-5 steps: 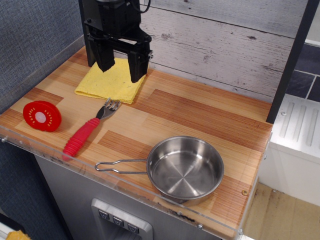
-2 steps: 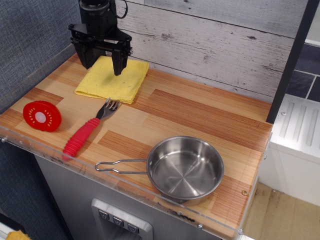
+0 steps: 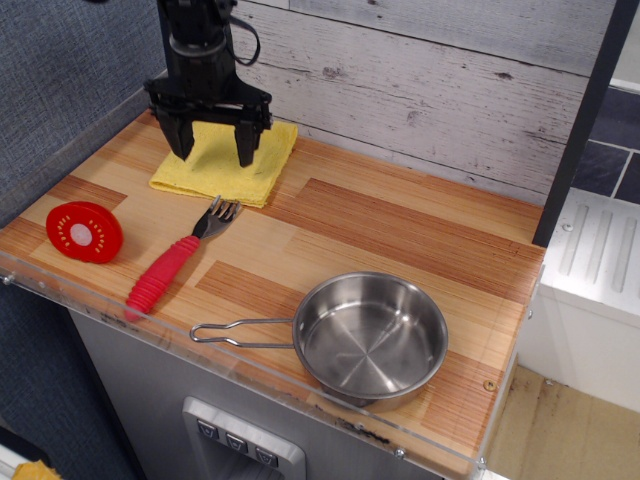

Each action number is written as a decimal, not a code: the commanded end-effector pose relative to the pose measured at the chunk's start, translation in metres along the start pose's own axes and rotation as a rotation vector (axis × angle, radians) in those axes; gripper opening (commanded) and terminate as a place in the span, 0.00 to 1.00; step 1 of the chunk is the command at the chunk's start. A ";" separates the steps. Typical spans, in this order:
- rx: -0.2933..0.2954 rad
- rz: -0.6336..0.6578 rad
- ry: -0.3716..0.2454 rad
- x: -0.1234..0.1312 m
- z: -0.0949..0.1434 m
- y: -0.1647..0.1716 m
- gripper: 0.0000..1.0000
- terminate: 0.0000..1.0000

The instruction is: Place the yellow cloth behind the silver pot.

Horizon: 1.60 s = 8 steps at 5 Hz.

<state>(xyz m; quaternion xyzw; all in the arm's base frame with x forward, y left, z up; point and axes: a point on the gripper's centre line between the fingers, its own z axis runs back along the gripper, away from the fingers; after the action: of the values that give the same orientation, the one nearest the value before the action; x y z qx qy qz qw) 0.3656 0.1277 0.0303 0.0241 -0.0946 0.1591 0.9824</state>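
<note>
The yellow cloth (image 3: 226, 168) lies flat at the back left of the wooden counter, against the plank wall. My black gripper (image 3: 214, 152) hangs right over the cloth's middle, its two fingers spread wide apart and its tips down at the fabric; nothing is held between them. The silver pot (image 3: 370, 335) sits at the front right near the counter's edge, its wire handle (image 3: 240, 332) pointing left. Cloth and pot are far apart.
A red-handled fork (image 3: 176, 260) lies in front of the cloth, tines toward it. A red round slice-shaped toy (image 3: 84, 231) sits at the front left. A clear plastic lip runs along the counter's front edge (image 3: 250, 385). The plank wall (image 3: 430, 90) stands behind.
The gripper has moved left and back from over the cloth's right part to over its middle, then dropped lower toward the fabric. The cloth, fork and pot have not moved.
</note>
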 end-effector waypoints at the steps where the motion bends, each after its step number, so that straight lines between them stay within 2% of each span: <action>1: -0.031 0.081 -0.089 -0.004 0.004 -0.002 1.00 0.00; 3: -0.034 0.037 -0.036 -0.009 -0.010 -0.011 1.00 0.00; 5: -0.125 -0.031 -0.032 -0.025 -0.018 -0.053 1.00 0.00; 8: -0.201 -0.223 0.012 -0.048 -0.029 -0.141 1.00 0.00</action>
<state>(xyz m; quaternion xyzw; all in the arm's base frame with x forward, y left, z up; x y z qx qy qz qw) 0.3853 -0.0062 0.0066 -0.0581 -0.1301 0.0489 0.9886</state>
